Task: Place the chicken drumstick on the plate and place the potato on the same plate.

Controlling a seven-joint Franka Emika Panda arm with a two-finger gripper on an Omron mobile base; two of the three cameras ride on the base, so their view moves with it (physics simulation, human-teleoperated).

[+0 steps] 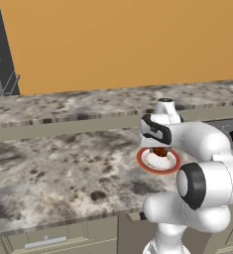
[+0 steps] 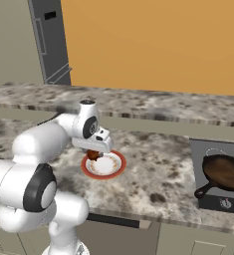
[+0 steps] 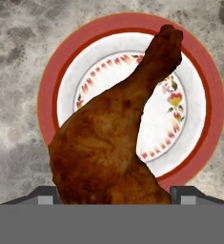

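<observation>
Chicken drumstick [image 3: 114, 143] held above the plate [image 3: 46, 102].
Tool [image 3: 114, 193] is closed on it, plate directly beneath; next, I think: lower and release.

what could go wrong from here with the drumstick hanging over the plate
1. The chicken drumstick is held at its thick end by the gripper; on release its narrow end could tip and roll over the red rim of the plate.
2. It takes up much of the plate, so a central drop may crowd out the potato.
</observation>
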